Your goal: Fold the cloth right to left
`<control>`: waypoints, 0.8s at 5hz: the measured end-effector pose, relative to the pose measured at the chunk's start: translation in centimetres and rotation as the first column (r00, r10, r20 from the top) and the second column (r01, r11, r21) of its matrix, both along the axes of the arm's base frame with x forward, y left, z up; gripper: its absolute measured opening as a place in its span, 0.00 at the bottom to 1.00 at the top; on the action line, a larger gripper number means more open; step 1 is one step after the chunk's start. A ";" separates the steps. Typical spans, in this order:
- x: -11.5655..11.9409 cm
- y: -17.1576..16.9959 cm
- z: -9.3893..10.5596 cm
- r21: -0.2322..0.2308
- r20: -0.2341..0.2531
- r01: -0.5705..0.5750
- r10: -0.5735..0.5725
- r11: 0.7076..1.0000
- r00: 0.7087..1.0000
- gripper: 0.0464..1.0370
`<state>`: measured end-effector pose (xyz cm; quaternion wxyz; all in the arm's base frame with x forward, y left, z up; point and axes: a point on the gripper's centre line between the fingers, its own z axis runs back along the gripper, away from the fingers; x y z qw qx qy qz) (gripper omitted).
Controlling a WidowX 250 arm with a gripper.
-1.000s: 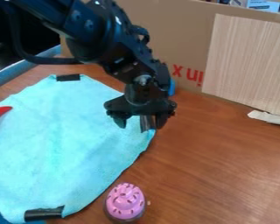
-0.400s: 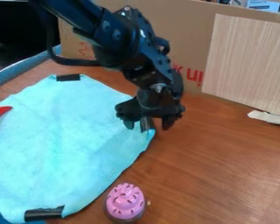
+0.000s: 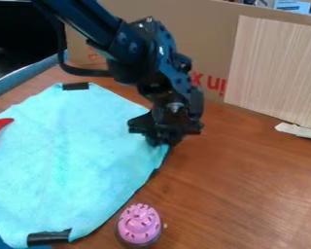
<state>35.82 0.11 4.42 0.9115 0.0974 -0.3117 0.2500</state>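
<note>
A lab-like robot workspace: mechanical arm (image 3: 135,44), wooden table (image 3: 249,189), cardboard screen (image 3: 207,34).

Red print on the cardboard (image 3: 210,34) behind the pincer (image 3: 162,142).
Large red letters (image 3: 215,84) are printed up and right of the pincer; a faint red mark (image 3: 92,56) is seen up and left. Farther up and right, a label (image 3: 292,6) is too small to be read.

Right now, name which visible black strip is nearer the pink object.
The strip at the cloth's near edge; the other strip lies at the far edge.
</note>
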 end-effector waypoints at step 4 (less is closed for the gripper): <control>-2.6 2.7 4.3 -0.104 0.086 -0.004 0.013 0.995 0.996 0.01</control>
